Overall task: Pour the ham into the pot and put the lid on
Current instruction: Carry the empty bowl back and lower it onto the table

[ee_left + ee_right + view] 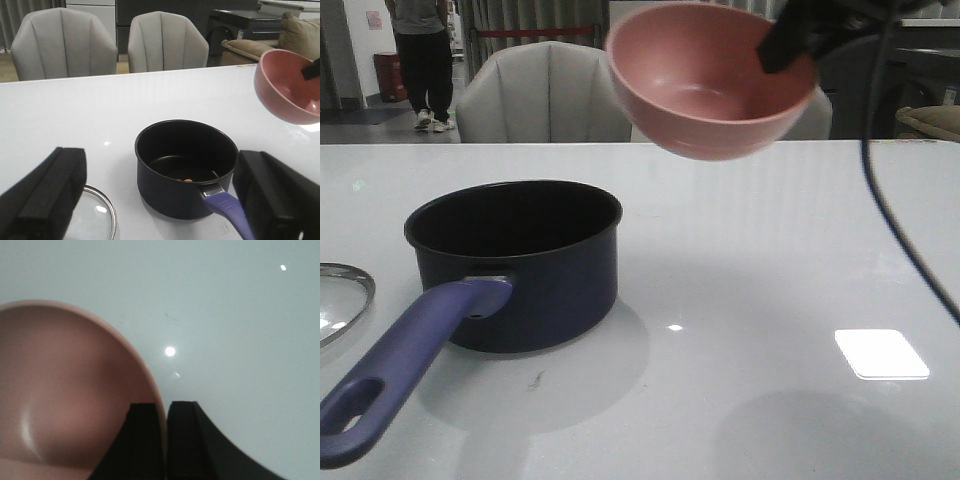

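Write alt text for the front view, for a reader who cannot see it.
The right gripper holds a tilted pink bowl by its rim in the air, up and to the right of a dark navy pot on a white table. The pot's purple-blue handle points toward the camera, and a glass lid lies at the left edge.
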`<state>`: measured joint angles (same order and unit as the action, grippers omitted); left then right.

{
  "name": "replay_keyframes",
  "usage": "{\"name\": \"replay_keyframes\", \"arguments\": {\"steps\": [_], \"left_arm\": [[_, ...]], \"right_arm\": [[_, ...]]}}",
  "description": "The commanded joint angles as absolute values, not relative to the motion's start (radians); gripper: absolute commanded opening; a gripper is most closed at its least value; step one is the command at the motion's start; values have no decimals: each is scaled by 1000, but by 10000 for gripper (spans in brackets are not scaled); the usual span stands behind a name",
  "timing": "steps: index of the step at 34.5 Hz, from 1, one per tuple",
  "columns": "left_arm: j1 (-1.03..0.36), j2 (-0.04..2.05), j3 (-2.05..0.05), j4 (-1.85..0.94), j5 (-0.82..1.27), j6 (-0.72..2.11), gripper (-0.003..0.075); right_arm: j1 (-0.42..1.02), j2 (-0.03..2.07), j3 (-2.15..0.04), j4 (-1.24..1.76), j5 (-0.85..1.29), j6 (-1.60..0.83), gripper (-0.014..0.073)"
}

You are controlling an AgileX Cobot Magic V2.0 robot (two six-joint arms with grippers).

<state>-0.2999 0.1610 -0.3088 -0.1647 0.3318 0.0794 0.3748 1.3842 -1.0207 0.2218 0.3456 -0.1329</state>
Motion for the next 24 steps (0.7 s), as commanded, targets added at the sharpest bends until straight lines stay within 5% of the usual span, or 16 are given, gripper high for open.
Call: {"name": "replay_keyframes", "arguments": {"steps": [1, 11, 24], "left_arm": [[-308, 171, -336, -171, 259, 75, 617], [-308, 171, -336, -171, 259, 75, 617], [-308, 171, -336, -171, 259, 75, 617]], "right_arm": [[298, 1357, -1055, 244, 383, -134, 136], [147, 1474, -1055, 273, 456, -134, 136], [124, 1668, -1056, 340, 472, -134, 190]]}}
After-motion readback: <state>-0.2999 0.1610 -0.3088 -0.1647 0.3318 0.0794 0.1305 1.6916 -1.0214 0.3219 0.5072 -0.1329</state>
